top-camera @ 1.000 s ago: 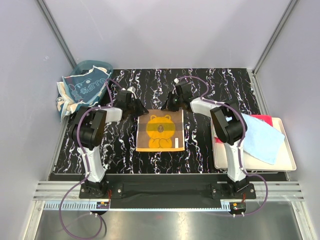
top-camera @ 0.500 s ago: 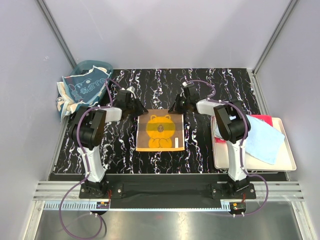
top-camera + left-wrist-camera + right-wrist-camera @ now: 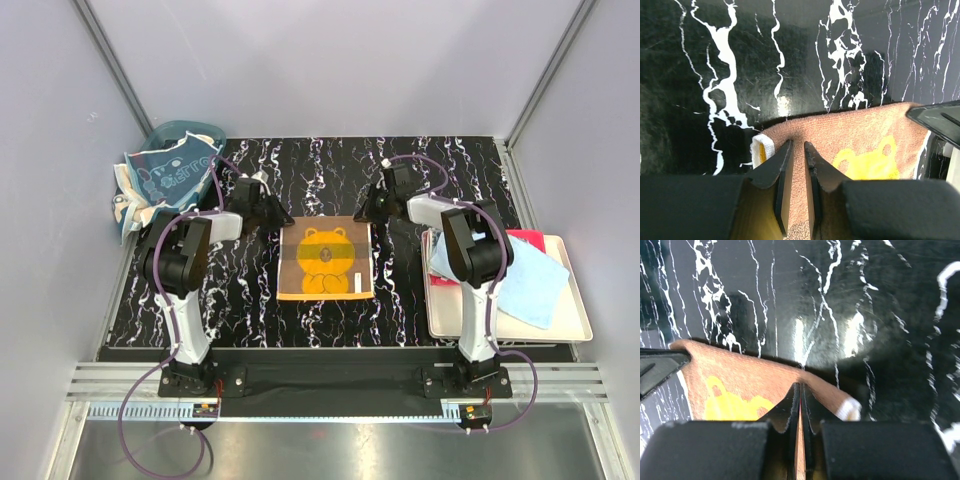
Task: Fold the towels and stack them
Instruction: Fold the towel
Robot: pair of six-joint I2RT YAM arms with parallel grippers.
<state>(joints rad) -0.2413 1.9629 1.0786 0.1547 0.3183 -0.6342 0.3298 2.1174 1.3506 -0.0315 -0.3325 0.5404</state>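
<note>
1. Orange bear towel lies spread at the middle of the black marbled table, between the arms.
2. Left gripper rests on its far left corner, jaws narrowly apart.
3. Right gripper presses on the far right corner, jaws nearly together.

The black-and-white left arm and its twin, the right arm, are stretched forward and angled inward toward each other. The left gripper is held low, its fingers drawn close with a slim gap, resting on a far corner of the orange bear-picture towel. The right gripper is pressed down on the other far corner.
</note>
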